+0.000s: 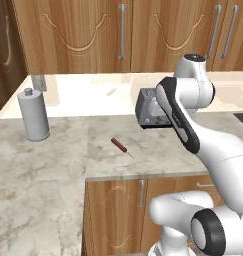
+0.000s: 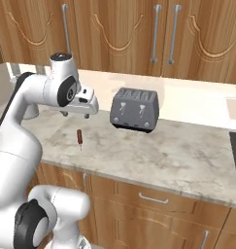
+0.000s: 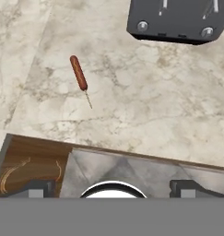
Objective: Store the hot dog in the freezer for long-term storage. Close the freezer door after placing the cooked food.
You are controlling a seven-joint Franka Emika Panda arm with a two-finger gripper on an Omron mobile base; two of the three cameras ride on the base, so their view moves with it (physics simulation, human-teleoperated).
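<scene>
ITEM: hot dog [image 3: 78, 73] on thin stick, flat on marble counter [image 3: 145, 101], 10 o'clock in hand view, toaster [image 3: 178, 18] at 1 | TOOL: gripper [image 3: 111, 188] wide open, empty, above counter edge | RISK: thin rod likely rolling or skidding from off-centre pinch

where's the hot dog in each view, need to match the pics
Left base view: hot dog left of centre on the marble counter, in front of and left of the toaster.
Right base view: hot dog left of centre, under the gripper, left of the toaster.
Hand view: hot dog upper left, with a thin stick at its lower end; toaster at top right.
Shared landmark: the toaster.
</scene>
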